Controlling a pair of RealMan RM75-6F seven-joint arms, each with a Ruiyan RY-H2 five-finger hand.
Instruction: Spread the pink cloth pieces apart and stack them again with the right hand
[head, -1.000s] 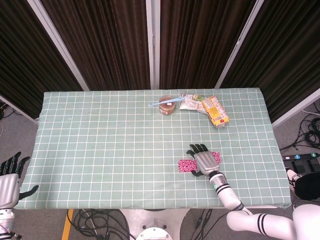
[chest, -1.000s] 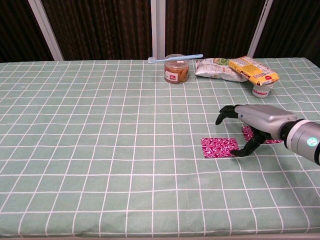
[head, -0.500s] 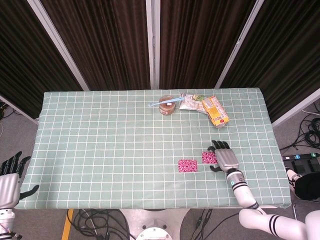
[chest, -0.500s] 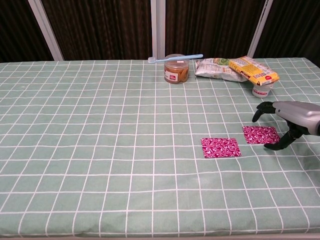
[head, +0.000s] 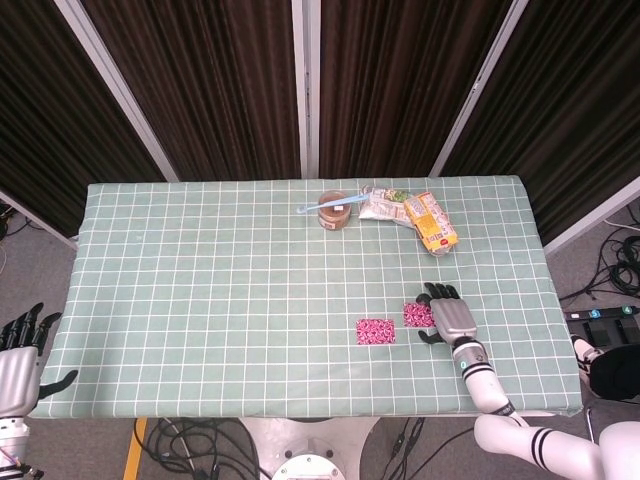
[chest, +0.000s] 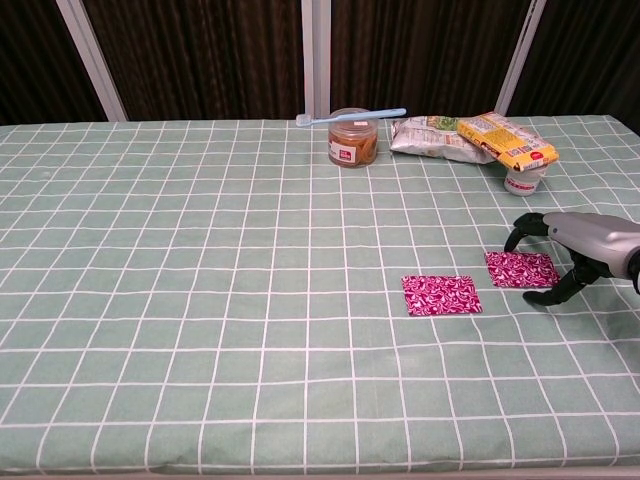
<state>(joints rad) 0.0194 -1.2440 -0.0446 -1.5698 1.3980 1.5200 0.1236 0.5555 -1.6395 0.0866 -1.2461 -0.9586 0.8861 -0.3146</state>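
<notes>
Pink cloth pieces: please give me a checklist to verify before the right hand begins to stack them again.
1. Pieces spread apart: ok. The left pink cloth piece and the right pink cloth piece lie flat with a gap of tablecloth between them.
2. Right hand free: ok, fingers apart, nothing held.
3. Right hand position: ok, over the right piece's outer edge.
4. Fingers touching the cloth: cannot tell.
5. Path between the pieces: ok, only bare tablecloth.
6. Left hand out of the way: ok, beyond the table's left edge.
</notes>
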